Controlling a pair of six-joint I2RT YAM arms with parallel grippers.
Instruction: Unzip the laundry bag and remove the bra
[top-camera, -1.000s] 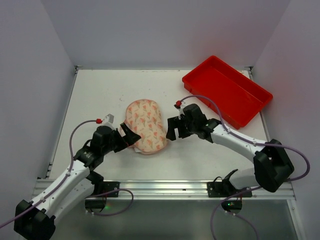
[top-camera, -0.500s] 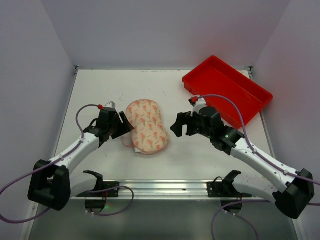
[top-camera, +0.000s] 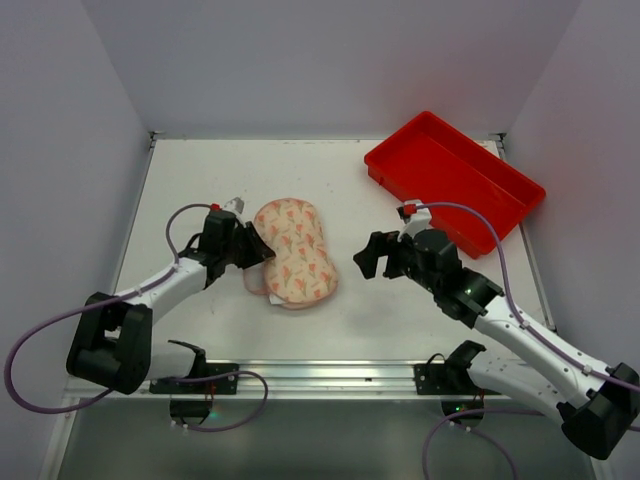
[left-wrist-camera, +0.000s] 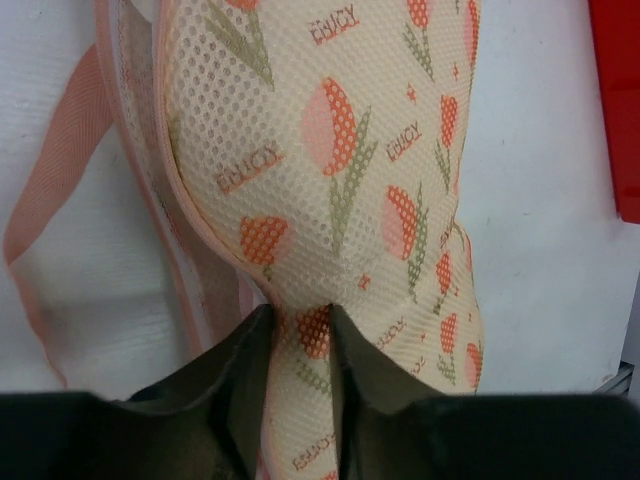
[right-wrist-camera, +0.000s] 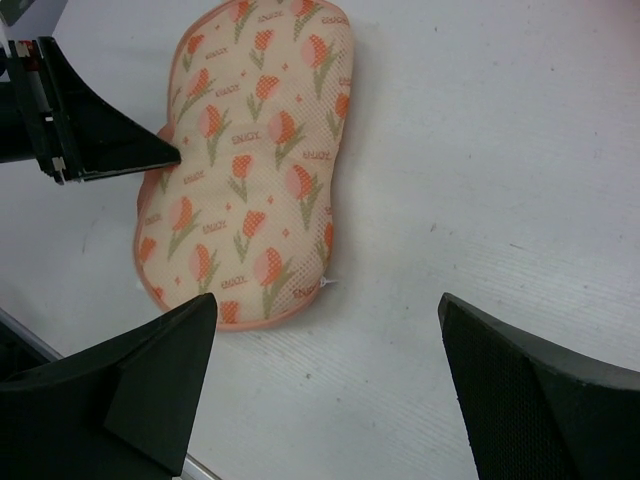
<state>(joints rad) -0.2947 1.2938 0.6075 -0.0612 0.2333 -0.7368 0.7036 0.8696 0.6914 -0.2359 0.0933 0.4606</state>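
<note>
The laundry bag lies in the middle of the table, a cream peanut-shaped case with an orange tulip print and pink edging. My left gripper is at its left side, shut on a fold of the printed top fabric. In the left wrist view the laundry bag bulges away from the left gripper. My right gripper hangs open to the right of the bag, apart from it. From the right wrist the laundry bag lies beyond the right gripper. The bra is hidden.
A red tray stands at the back right; its edge also shows in the left wrist view. A pink strap loop trails from the bag's left side. The table's metal front rail runs between the arm bases.
My left gripper has moved in to the bag's left edge and closed on its fabric. The right gripper has drawn back to the right, away from the bag.
</note>
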